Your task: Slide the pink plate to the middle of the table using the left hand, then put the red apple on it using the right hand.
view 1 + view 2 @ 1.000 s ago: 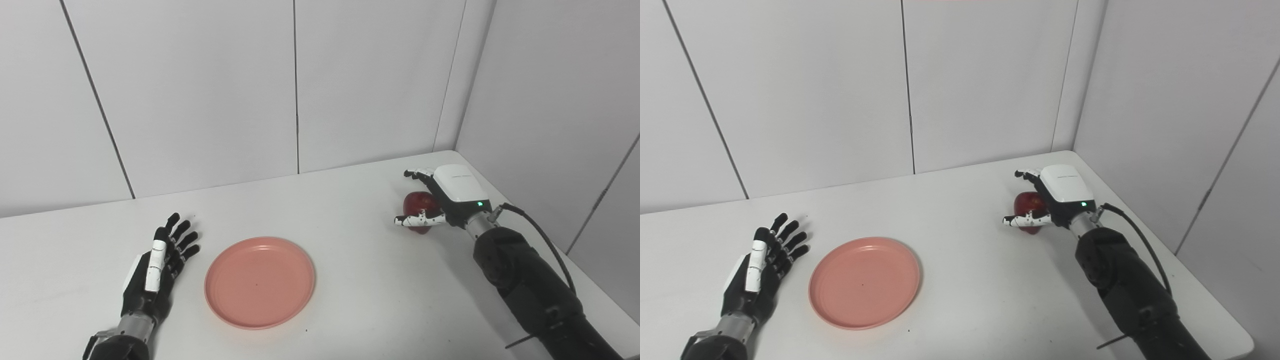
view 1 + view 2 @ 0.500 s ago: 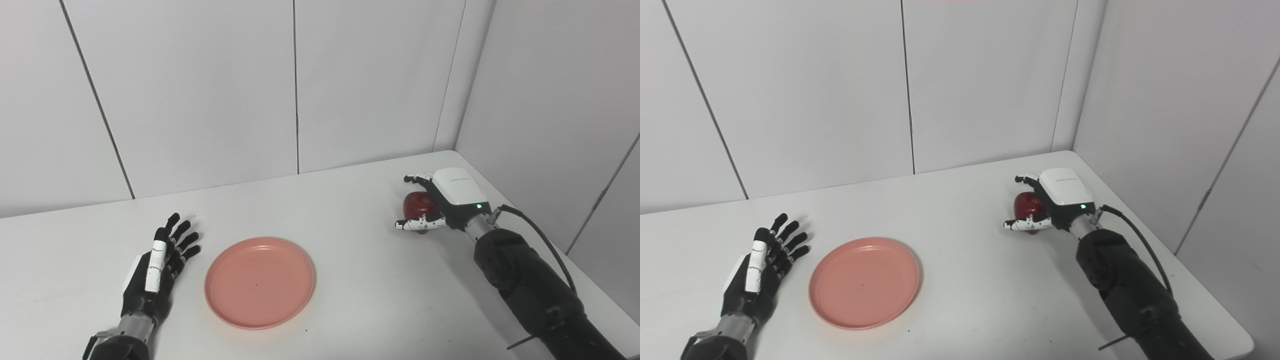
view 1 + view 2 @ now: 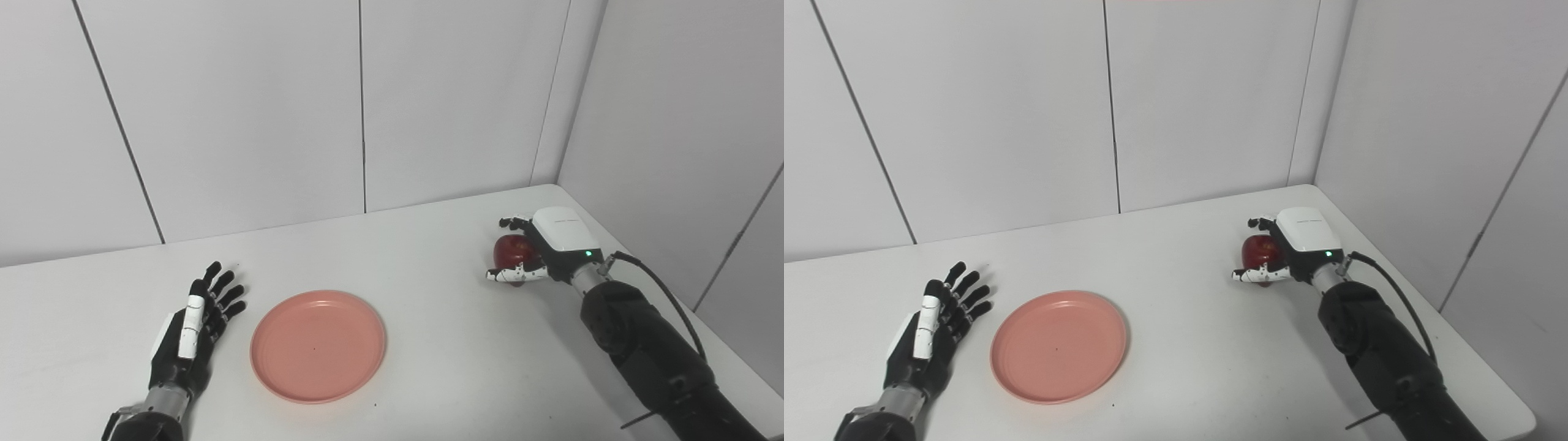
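- Apple (image 3: 513,250), red and round, standing on the white worktop (image 3: 429,257) well to the right of the pink plate (image 3: 318,346), toward the far right corner.
- Wrapped by the right hand (image 3: 539,248) from the right: fingers (image 3: 513,222) curled over the far side, thumb (image 3: 511,275) laid along the near side, so gripping or very close to it; no gap visible under the fruit to prove a lift.
- Likely firm, smooth-skinned and waxy, fairly light; apt to roll or squirt out of a loose pinch, so best taken across the widest part, with fingers and thumb on opposite flanks, not by the top.
- Bruising possible under a hard squeeze; moderate pressure judged enough.
- Plate lying flat, empty, near the middle of the worktop, seemingly already in place; stiff, shallow, low-rimmed, easy to push on this smooth surface and easy to nudge away by a careless set-down.
- Left of the plate, just beside its rim but apart from it: left hand (image 3: 193,324), flat on the worktop, fingers spread, holding nothing.
- Behind everything, plain pale wall panels (image 3: 245,110) meeting in a corner.
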You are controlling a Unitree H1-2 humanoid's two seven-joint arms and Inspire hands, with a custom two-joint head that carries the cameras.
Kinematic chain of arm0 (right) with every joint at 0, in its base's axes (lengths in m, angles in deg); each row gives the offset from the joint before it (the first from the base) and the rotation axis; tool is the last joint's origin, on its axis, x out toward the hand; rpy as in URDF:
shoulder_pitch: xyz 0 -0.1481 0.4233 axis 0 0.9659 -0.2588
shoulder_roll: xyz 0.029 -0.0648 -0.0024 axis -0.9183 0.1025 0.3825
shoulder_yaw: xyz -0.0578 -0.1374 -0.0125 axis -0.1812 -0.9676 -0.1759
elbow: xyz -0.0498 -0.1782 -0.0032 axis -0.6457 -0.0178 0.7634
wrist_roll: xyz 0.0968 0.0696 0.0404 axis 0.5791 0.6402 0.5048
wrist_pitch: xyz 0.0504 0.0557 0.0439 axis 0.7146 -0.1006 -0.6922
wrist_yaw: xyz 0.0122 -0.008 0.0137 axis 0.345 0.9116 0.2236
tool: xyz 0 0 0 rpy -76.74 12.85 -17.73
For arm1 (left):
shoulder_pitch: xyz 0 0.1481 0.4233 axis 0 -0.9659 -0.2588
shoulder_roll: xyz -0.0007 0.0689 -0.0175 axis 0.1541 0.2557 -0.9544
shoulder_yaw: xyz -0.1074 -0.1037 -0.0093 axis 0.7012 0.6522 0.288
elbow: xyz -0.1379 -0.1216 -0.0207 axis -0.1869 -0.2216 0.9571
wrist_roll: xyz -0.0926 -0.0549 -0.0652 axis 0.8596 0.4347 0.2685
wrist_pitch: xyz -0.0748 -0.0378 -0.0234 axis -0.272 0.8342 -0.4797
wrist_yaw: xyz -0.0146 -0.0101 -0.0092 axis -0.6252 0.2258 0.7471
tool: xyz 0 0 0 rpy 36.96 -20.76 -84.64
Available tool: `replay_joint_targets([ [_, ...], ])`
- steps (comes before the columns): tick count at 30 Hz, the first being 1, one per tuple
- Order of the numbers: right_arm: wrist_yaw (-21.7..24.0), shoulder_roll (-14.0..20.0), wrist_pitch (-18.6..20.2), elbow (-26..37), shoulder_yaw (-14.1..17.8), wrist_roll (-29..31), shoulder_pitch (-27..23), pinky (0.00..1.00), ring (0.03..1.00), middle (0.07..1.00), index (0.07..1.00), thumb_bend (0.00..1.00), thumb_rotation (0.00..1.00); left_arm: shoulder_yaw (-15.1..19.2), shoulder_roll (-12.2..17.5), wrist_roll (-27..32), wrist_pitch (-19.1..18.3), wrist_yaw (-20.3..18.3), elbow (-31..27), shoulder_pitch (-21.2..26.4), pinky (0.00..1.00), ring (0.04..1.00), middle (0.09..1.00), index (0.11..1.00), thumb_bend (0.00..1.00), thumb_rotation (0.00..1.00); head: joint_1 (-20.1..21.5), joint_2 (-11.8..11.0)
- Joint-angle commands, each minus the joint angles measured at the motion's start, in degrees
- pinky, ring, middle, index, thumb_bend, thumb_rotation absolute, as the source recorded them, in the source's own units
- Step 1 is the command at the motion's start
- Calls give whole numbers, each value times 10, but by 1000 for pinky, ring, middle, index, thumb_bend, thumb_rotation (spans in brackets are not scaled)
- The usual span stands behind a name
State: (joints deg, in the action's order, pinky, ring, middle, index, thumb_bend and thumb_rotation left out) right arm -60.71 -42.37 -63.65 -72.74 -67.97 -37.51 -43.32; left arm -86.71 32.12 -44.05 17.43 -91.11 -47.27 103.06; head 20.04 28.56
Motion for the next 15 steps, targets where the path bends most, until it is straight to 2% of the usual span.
replay_joint_targets([
  [1, -8, 15, 14, 13, 4, 0, -23, 458, 584, 656, 660, 831, 615, -3, -5, 3, 1, -4, 16, -24, 870, 903, 960, 959, 746, 936, 0, 1],
  [2, -9, 15, 15, 12, 4, -1, -23, 423, 540, 615, 626, 798, 594, -3, -5, 3, 0, -4, 16, -24, 869, 904, 961, 958, 746, 936, 0, 1],
  [6, -4, 14, 18, 12, 4, 5, -22, 374, 467, 561, 571, 704, 494, -5, -6, 3, -6, -3, 6, -27, 871, 909, 962, 958, 740, 940, -1, 1],
  [9, -5, 15, 15, 9, 4, 8, -22, 369, 456, 552, 557, 682, 461, -4, -6, 4, -7, -2, 6, -27, 868, 906, 961, 957, 743, 934, -2, 3],
  [15, 5, 16, 17, 9, 0, 12, -21, 375, 455, 538, 552, 653, 458, -2, -7, 7, -8, -5, 6, -26, 874, 910, 962, 958, 745, 930, -2, 3],
])
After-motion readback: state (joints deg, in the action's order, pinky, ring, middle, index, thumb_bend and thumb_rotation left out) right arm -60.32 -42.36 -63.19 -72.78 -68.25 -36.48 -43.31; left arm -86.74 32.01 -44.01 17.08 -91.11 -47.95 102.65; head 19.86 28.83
